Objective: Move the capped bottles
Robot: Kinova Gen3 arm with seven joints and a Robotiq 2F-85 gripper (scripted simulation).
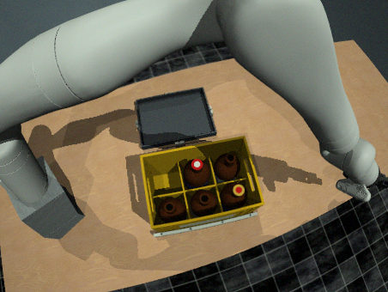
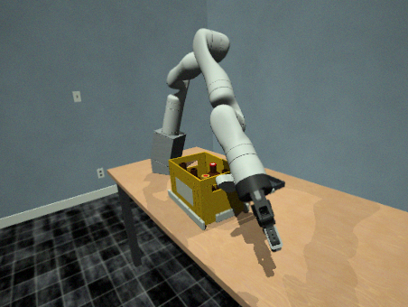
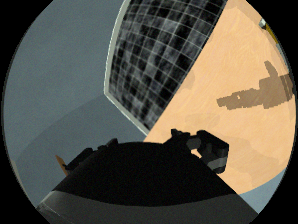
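In the top view, you see the yellow crate [image 1: 202, 188] [image 2: 211, 200] below centre, with two capped bottles [image 1: 197, 172] [image 1: 235, 197] and three open ones [image 1: 172, 209] [image 1: 204, 203] [image 1: 228, 166]. The tray [image 1: 176, 118] [image 2: 276, 186] lies above it; the exterior view mostly hides this tray behind the arm. There, your gripper [image 2: 274, 241] hangs lower right of centre, open, apart from the crate. The wrist view shows only a crate edge, upper right.

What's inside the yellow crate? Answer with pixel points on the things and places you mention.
The yellow open-topped crate [image 1: 147, 189] [image 2: 214, 205] holds five brown bottles: two capped [image 1: 197, 165] [image 1: 239, 190], three open. One compartment has no bottle. The bottles' lower parts are hidden.
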